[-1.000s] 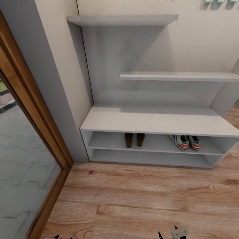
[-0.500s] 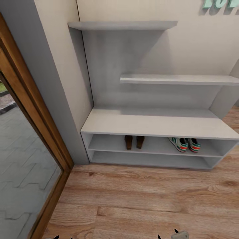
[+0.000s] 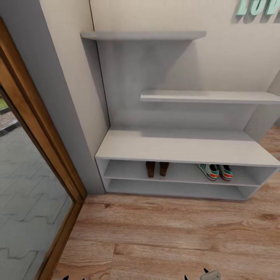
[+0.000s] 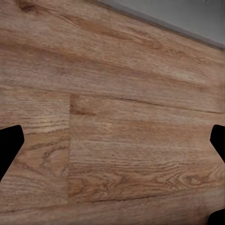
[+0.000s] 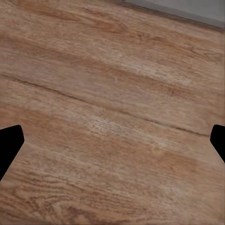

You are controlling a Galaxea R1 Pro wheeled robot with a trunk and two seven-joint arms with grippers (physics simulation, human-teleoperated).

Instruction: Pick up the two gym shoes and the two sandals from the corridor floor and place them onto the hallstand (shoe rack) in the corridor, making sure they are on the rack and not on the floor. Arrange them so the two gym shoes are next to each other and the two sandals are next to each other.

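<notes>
Wood-plank laminate, the corridor floor (image 3: 167, 237), runs bare from the robot's feet to the rack. Both claws hang over it with nothing between the fingers: the left gripper (image 4: 112, 140) shows one dark fingertip at each edge of its wrist view, spread wide, and the right gripper (image 5: 112, 140) stands just as wide in its own, only grain beneath it. To the left, a wood-framed glass door (image 3: 27, 186) looks out on grey paving.

Farther on stands the pale grey hallstand (image 3: 182, 149), a low bench with two open shelves below and stepped wall shelves above. On the upper open shelf the two sandals (image 3: 157, 168) sit side by side near the middle, heels toward the room, and the two gym shoes (image 3: 217, 172) sit together toward the right, well apart from the sandals. No shoe lies on the floor, so I'd judge the sorting done.

Should any need shifting, the sneakers look light and soft-sided; pinching across the padded collar or heel would hold best. The sandals seem stiffer and narrower, with leather that may slip, so the block heel is the likelier grip. The bench top hangs low over that shelf, leaving little room to reach in.

On the far wall, teal letters (image 3: 256, 7) are cut off by the frame.
</notes>
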